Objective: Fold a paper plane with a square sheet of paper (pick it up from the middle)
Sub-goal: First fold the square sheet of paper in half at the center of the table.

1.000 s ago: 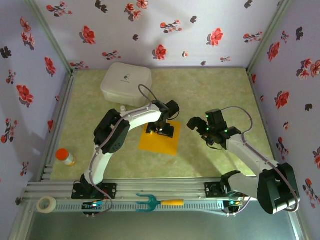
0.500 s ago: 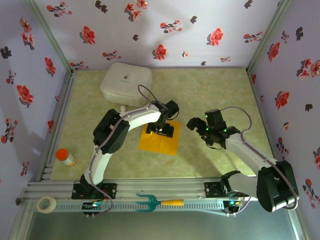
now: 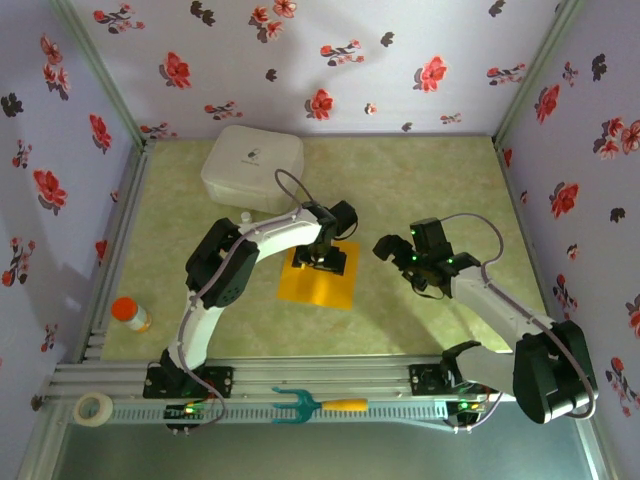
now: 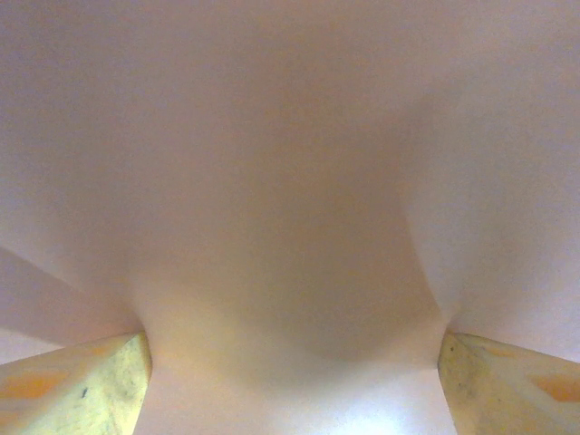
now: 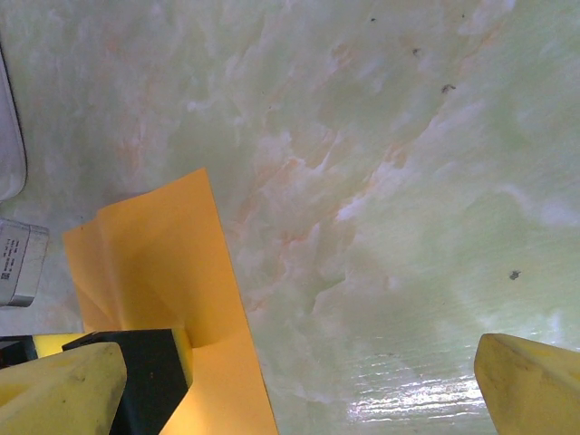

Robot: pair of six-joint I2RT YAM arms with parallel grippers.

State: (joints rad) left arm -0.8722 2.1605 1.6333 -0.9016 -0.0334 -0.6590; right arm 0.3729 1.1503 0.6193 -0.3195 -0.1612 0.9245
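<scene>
**Left arm's fingers begin to close over the half-made plane**

On the green marbled surface (image 3: 420, 190), little has shifted in the last second. The left arm stays bent over the centre, and the right arm has stayed at 3 o'clock. The paper plane (image 3: 315, 285) is as yet a broad creased orange sheet rather than a dart, and it lies flat at mid-surface. The left fingers (image 3: 328, 262) rest on its 12 o'clock edge, spread but now a little narrower. The wrist view has something pale and blurred bulging between them, and no hold is evident. The right fingers (image 3: 393, 248) hang wide apart and empty near the sheet's 3 o'clock side. The narrowing suggests a pinch at the middle is starting, with most of the folding still ahead.
</scene>
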